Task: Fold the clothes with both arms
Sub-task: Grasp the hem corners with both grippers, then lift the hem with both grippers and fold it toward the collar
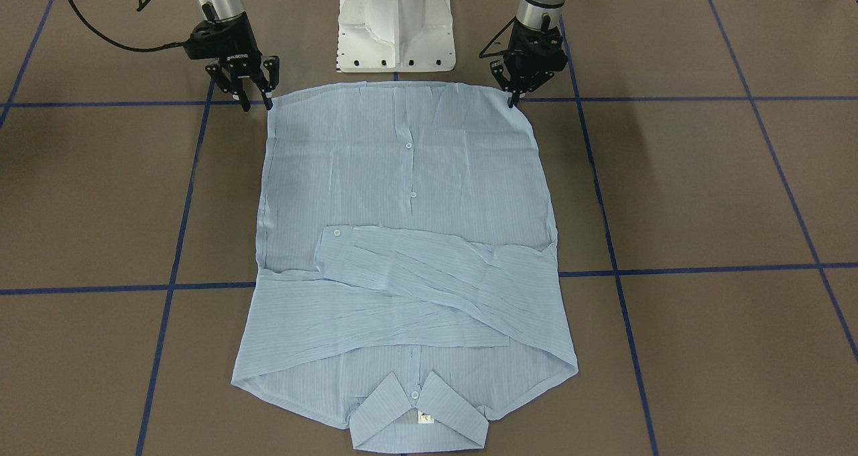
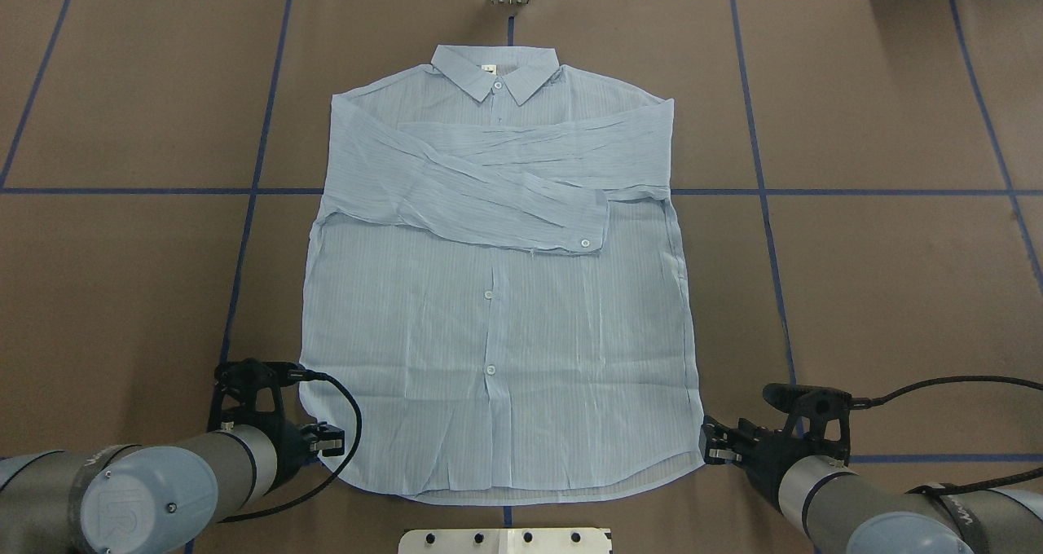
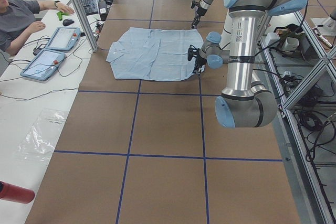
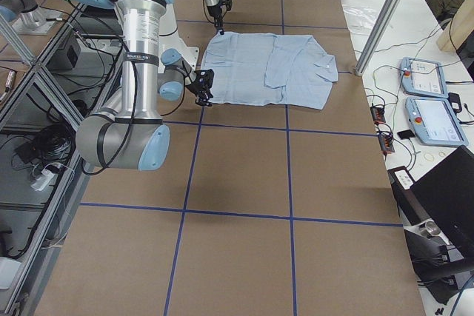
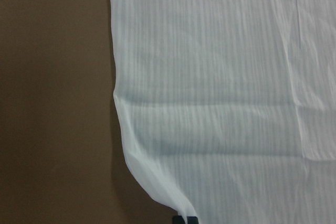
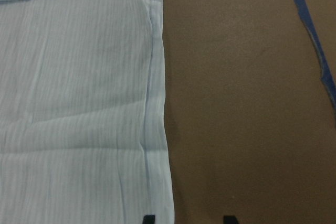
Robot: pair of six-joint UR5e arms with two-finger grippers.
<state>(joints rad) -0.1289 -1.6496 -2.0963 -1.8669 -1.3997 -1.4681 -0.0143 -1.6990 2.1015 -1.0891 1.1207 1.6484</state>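
Two grippers sit at the near corners of the hem (image 2: 505, 489) of the shirt (image 2: 497, 334), which lies flat, front up, on the table (image 2: 896, 293). The collar (image 2: 495, 69) is at the far side from the robot, and both sleeves (image 2: 481, 183) are crossed over the chest. Step in hand, by my read: grab both hem corners, then carry the hem up twd the collar for the crosswise fold. L side looks ready: left gripper (image 1: 513, 98) has its fingers (image 5: 182, 219) pinched together on the hem corner, cloth tapering into the tips in the L wrist view. R side not ready: right gripper (image 1: 258, 100) has its fingers (image 6: 148, 219) spread, one tip over the shirt's side edge, the other over bare table, nothing held. To do it well, R prob needs to bite a bit further in over the cloth before closing, else the thin fabric may slip out. Get front + back layers in each pinch, otherwise only the top panel lifts. Then lift both corners together, same height, same pace, hem taut betw. the two grips so no sag or skew. Go low + slow so the crossed sleeves don't shift. Pose: left arm (image 2: 122, 489) and right arm (image 2: 896, 513) come in low from the robot's side, fingers pointing down at the table. Grippers are well apart, one per corner, roughly level w/ each other.
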